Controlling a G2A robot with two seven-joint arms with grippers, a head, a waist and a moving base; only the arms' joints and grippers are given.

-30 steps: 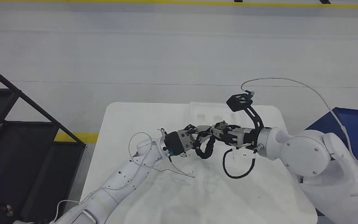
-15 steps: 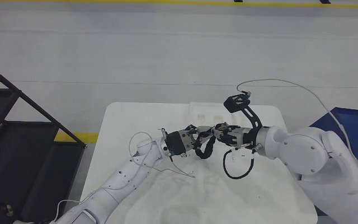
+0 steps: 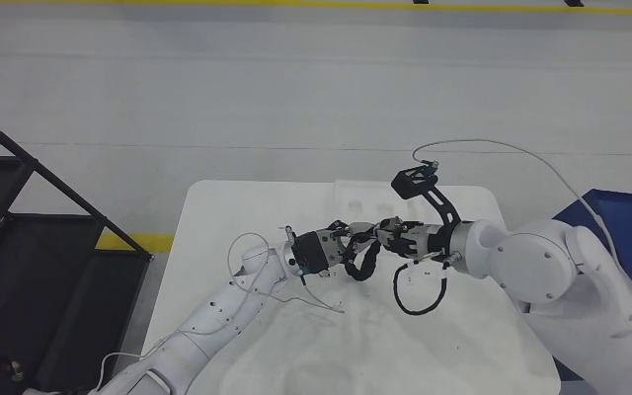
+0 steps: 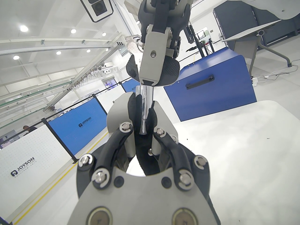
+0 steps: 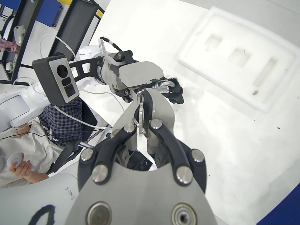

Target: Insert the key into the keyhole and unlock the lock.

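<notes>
Above the middle of the white table (image 3: 444, 346) my two grippers meet tip to tip. My left gripper (image 4: 141, 104) is shut on the lock (image 4: 143, 108), a shiny metal body with a black-wrapped shackle (image 5: 174, 91). My right gripper (image 5: 143, 97) is shut on the flat silver key (image 5: 141, 114), whose tip points at the lock's end. In the left wrist view the right gripper (image 4: 148, 83) touches the top of the lock. In the top view the left gripper (image 3: 344, 251) and right gripper (image 3: 383, 237) press together with the lock (image 3: 363, 259) between them. The keyhole is hidden.
A white foam tray (image 5: 236, 57) with three empty recesses lies on the table's far side (image 3: 367, 194). A black rack (image 3: 49, 267) stands left of the table, a blue cabinet (image 3: 604, 212) to the right.
The right arm's wrist has turned a little, its camera bracket swinging left. Both grippers stay closed and pressed together at the same spot.
</notes>
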